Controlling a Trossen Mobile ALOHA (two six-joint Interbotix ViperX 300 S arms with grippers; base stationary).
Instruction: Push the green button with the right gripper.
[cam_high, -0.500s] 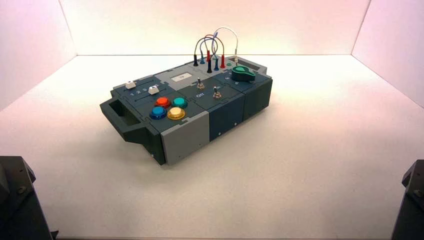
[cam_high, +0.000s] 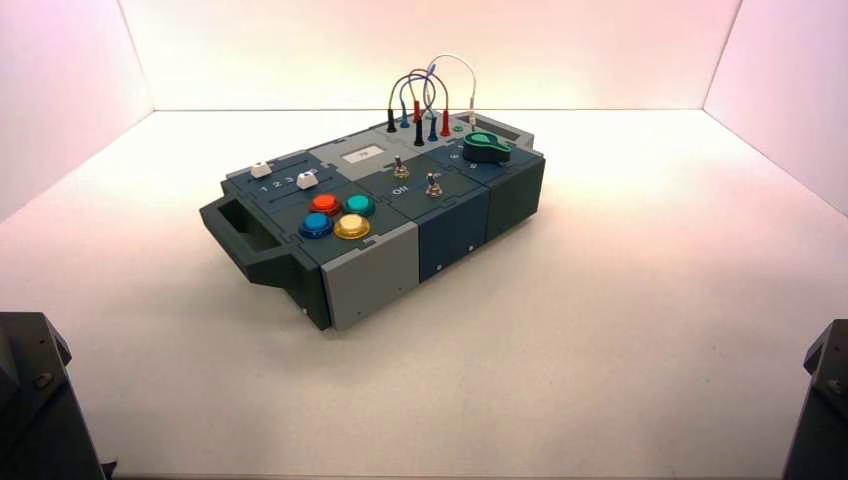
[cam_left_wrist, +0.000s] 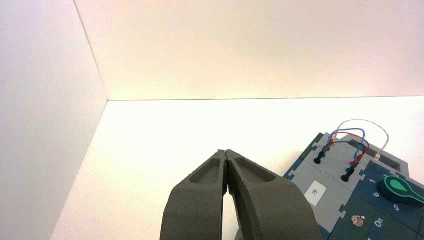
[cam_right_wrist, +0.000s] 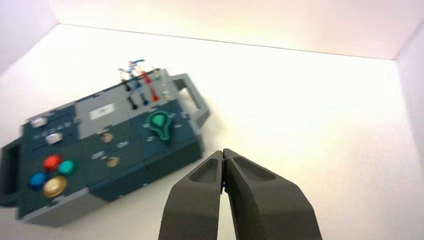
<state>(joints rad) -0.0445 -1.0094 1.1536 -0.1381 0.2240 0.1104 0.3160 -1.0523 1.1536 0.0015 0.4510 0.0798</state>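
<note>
Right gripper (cam_right_wrist: 223, 152): fingers pressed together, tips meeting in a point, holding nothing. Moving at the near right corner of the high view, well apart from the box (cam_high: 452, 245). Good config for a poke; no need to open.

Green button (cam_right_wrist: 66, 167) in the four-button cluster at the box's left, near end: beside the red button (cam_right_wrist: 52, 162), w/ yellow button (cam_right_wrist: 54, 185) and blue button (cam_right_wrist: 37, 179) on the nearer row. In high view, green button (cam_high: 360, 205) sits on the far-right spot of the cluster, yellow directly in front of it.

To do approach well, judged from here:
- Lift first, then travel across the box from the right; keep clear of the two toggle switches (cam_high: 433, 185) and the green knob (cam_high: 488, 147) en route.
- Keep well away from the wires (cam_high: 430, 95) at the far edge.
- Come down straight over the dome's centre, tip vertical; off-centre contact likely to slide off or clip yellow/red, since the neighbours sit just beside.
- Press short and firm, then straight up.

Left gripper (cam_left_wrist: 227, 154): also closed, empty, idle at near left corner.
</note>
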